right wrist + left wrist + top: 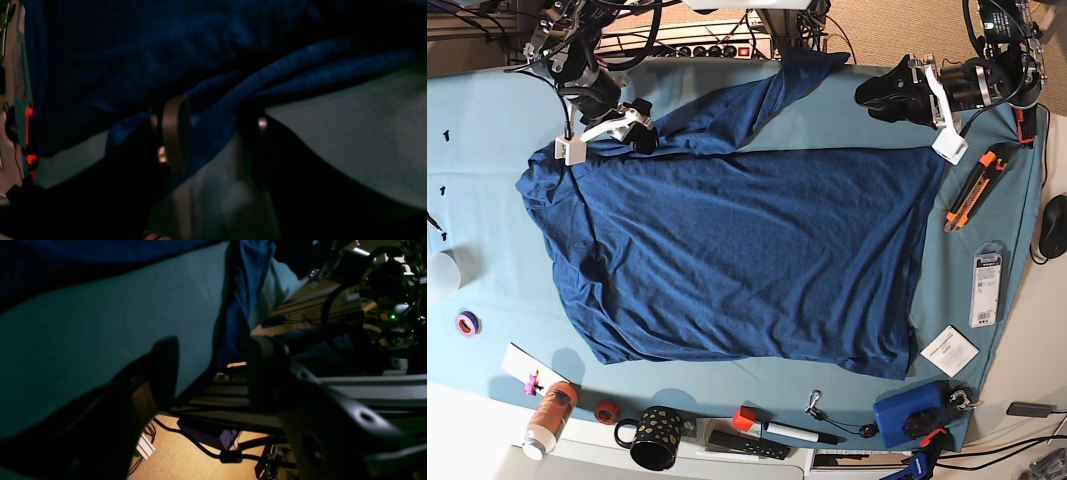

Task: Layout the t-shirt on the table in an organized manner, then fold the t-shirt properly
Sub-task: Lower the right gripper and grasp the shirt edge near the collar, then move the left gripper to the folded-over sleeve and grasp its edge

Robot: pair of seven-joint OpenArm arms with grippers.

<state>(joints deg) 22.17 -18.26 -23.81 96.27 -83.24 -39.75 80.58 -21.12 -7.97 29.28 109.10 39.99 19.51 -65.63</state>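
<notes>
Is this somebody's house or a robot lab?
Probably a robot lab or workshop: two robot arms reach over the t-shirt on a cloth-covered table, with a utility knife and cables nearby.

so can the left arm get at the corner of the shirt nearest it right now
Probably yes. The left gripper hangs open over bare table, just beyond the t-shirt and its near corner. Nothing lies between them; the orange utility knife sits off to the side.
</notes>
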